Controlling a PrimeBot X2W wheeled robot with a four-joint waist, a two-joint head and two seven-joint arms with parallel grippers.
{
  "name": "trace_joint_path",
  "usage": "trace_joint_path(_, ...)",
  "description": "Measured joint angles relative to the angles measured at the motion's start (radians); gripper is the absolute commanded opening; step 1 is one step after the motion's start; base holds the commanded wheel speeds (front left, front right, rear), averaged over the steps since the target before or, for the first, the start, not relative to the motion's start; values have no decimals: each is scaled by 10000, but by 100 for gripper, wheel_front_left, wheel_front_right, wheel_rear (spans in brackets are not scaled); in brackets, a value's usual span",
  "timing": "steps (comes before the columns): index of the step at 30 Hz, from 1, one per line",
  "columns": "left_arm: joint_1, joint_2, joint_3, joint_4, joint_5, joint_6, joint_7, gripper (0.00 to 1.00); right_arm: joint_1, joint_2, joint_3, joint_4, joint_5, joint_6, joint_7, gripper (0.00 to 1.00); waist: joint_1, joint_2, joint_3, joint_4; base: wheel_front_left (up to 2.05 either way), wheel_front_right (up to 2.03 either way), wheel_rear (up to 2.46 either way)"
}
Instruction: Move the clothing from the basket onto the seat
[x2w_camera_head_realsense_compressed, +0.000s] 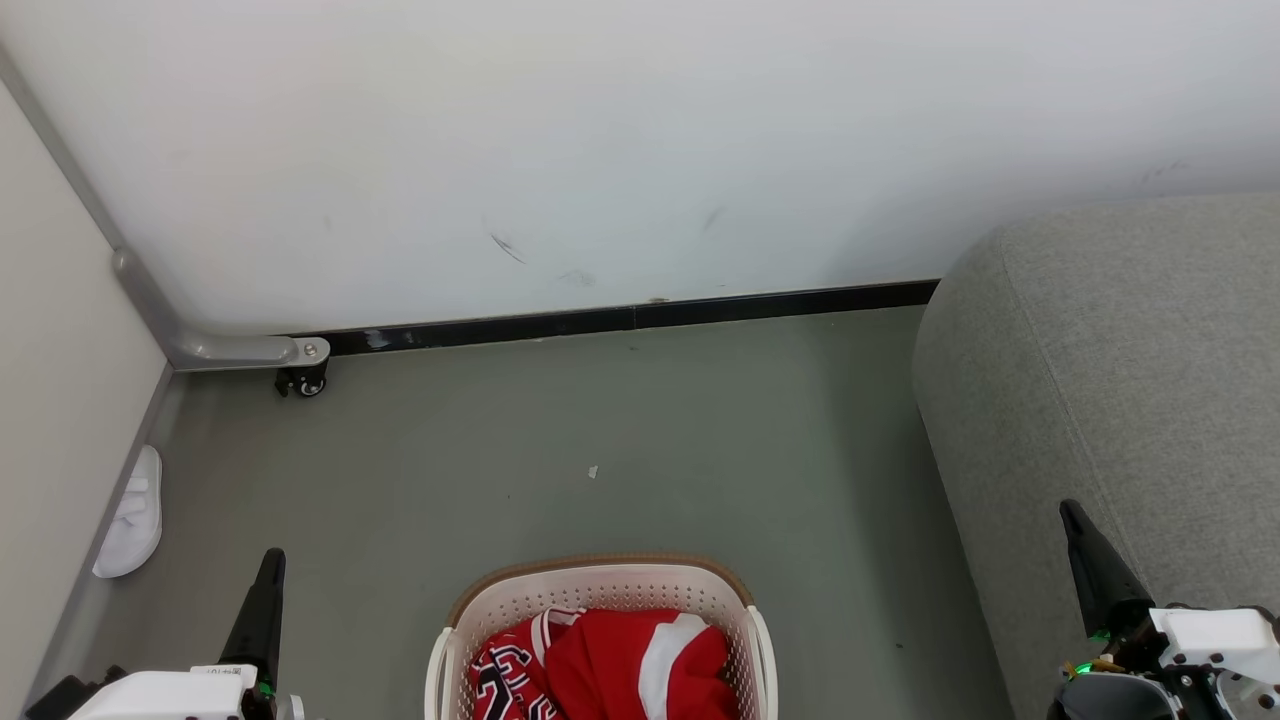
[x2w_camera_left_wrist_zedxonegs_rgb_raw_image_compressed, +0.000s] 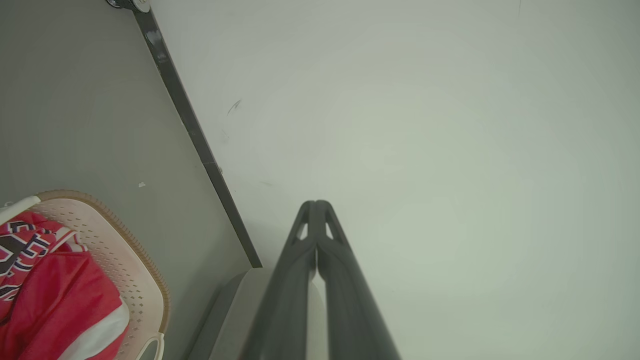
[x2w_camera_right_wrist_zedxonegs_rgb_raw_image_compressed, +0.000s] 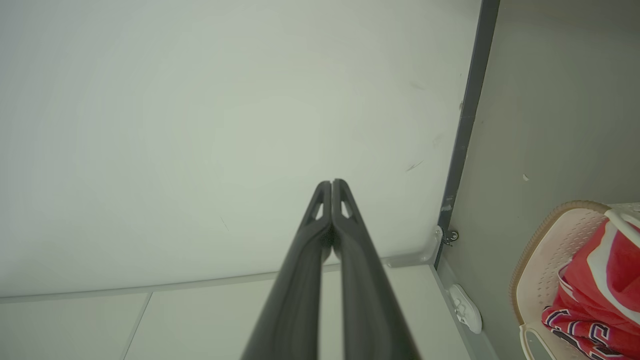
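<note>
Red clothing (x2w_camera_head_realsense_compressed: 620, 665) with white panels and black-and-white lettering lies heaped in the cream perforated basket (x2w_camera_head_realsense_compressed: 600, 585) at the bottom centre of the head view. The grey fabric seat (x2w_camera_head_realsense_compressed: 1130, 400) stands to the right of the basket. My left gripper (x2w_camera_head_realsense_compressed: 270, 560) is shut and empty, left of the basket and clear of it. Shut as well, my right gripper (x2w_camera_head_realsense_compressed: 1070, 512) hangs in front of the seat's side. The left wrist view has the clothing (x2w_camera_left_wrist_zedxonegs_rgb_raw_image_compressed: 55, 295) and basket (x2w_camera_left_wrist_zedxonegs_rgb_raw_image_compressed: 135, 270) at lower left, its gripper (x2w_camera_left_wrist_zedxonegs_rgb_raw_image_compressed: 316, 202) closed. In the right wrist view, the gripper (x2w_camera_right_wrist_zedxonegs_rgb_raw_image_compressed: 331, 182) is closed, with the basket (x2w_camera_right_wrist_zedxonegs_rgb_raw_image_compressed: 550, 245) and clothing (x2w_camera_right_wrist_zedxonegs_rgb_raw_image_compressed: 600, 285) at lower right.
A white wall (x2w_camera_head_realsense_compressed: 600, 150) with a black skirting strip (x2w_camera_head_realsense_compressed: 620, 320) runs behind the grey floor. A pale panel on a castor (x2w_camera_head_realsense_compressed: 300, 380) borders the left side. A white slipper (x2w_camera_head_realsense_compressed: 135, 515) lies beside it. Open floor lies between basket and wall.
</note>
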Motion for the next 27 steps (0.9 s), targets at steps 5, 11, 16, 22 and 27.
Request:
trace_joint_path(5, 0, 0, 0, 0, 0, 0, 0, 0, 0, 0, -2, 0, 0, 0, 0, 0, 0, 0, 0, 0, 0, 0, 0)
trace_joint_path(11, 0, 0, 0, 0, 0, 0, 0, 0, 0, 2, -6, 0, 0, 0, 0, 0, 0, 0, 0, 0, 0, 0, 0)
trace_joint_path(16, 0, 0, 0, 0, 0, 0, 0, 0, 0, 2, -8, 0, 0, 0, 2, 0, 0, 0, 0, 0, 0, 0, 0)
trace_joint_path(22, 0, 0, 0, -2, 0, 0, 0, 0, 0, 4, -8, 0, 0, 0, 2, 0, 0, 0, 0, 0, 0, 0, 0)
trace_joint_path(27, 0, 0, -2, -2, 0, 0, 0, 0, 0, 6, -10, 0, 0, 0, 2, 0, 0, 0, 0, 0, 0, 0, 0)
